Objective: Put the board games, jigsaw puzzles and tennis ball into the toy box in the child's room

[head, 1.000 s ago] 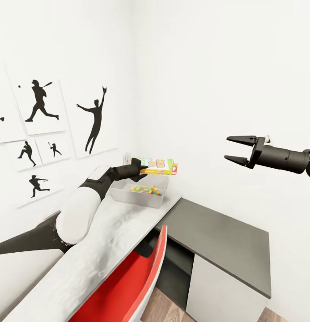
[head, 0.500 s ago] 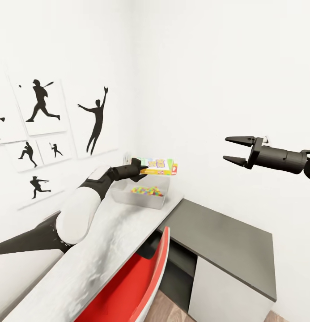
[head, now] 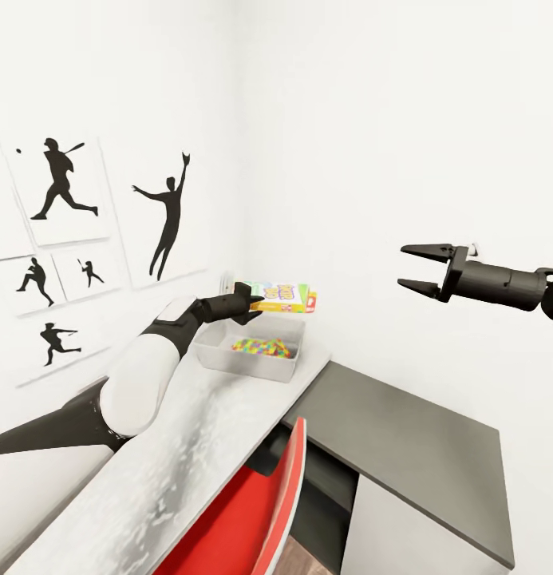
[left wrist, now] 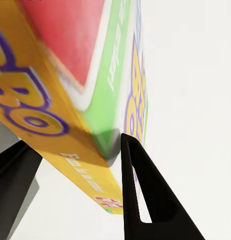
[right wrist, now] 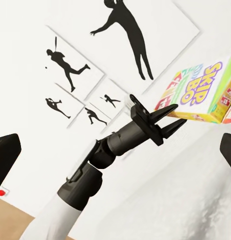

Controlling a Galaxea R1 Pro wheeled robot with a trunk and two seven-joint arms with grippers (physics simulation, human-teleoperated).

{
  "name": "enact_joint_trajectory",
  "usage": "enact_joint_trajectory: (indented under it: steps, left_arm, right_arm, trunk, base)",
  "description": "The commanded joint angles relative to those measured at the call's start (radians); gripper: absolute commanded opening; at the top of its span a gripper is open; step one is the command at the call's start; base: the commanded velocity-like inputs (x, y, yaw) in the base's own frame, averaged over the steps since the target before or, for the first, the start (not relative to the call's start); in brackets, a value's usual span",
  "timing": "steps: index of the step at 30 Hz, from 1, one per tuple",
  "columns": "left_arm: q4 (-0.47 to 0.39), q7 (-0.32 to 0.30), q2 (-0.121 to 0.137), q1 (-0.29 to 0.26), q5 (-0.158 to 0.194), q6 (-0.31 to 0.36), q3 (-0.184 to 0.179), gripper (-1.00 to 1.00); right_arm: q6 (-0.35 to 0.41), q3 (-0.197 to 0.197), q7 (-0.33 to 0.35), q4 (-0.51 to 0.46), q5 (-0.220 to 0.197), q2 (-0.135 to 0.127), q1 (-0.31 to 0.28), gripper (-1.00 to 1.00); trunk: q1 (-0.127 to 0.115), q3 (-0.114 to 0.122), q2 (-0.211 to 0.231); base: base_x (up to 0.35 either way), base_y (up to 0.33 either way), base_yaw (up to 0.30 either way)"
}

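On the wall at the far left hang the black sports pictures (head: pixel 61 180). The left gripper (head: pixel 254 307) has its jaws closed on one edge of a board game (head: pixel 282 296); the box reaches out flat past the jaws, above the toy box (head: pixel 215 354). Inside the toy box lie coloured puzzle pieces (head: pixel 265 347), below the jaws. The right gripper (head: pixel 414 267) hangs well apart, jaws open and empty, above the dark part of the table (head: pixel 404 435)
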Motion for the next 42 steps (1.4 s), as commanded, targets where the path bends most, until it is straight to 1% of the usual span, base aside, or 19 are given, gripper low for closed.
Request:
enact_joint_trajectory:
  steps: [1, 16, 25, 33, 42]
  left_arm:
    - [-0.002, 0.008, -0.001, -0.001, 0.008, 0.004, 0.005, -1.0]
    - [-0.002, 0.007, -0.001, -0.001, 0.008, 0.001, 0.006, -1.0]
    - [-0.002, 0.007, -0.001, -0.001, 0.008, 0.002, 0.002, -1.0]
    - [-0.002, 0.007, -0.001, -0.001, 0.008, 0.003, 0.001, -1.0]
    - [-0.002, 0.007, -0.001, -0.001, 0.008, 0.003, 0.001, -1.0]
  right_arm:
    - [0.0, 0.001, -0.009, 0.0, -0.01, -0.001, -0.001, 1.0]
    - [0.001, 0.003, -0.01, 0.002, -0.012, 0.0, -0.001, 1.0]
    - [0.0, 0.005, -0.01, 0.007, -0.012, 0.0, -0.001, 1.0]
    - [0.001, 0.006, -0.01, 0.02, -0.012, 0.001, -0.001, 1.0]
    - [0.001, 0.006, -0.01, 0.028, -0.012, 0.005, -0.001, 1.0]
  trunk:
    - [0.0, -0.002, -0.001]
    - [0.0, -0.002, -0.001]
    - [0.0, -0.002, -0.001]
    - [0.0, -0.002, -0.001]
    - [0.0, -0.011, -0.001]
  base:
    - [0.058, 0.016, 0.0]
    - [0.047, 0.002, 0.001]
    - [0.002, 0.0, 0.159]
    - [0.0, 0.0, 0.029]
    - [0.118, 0.0, 0.001]
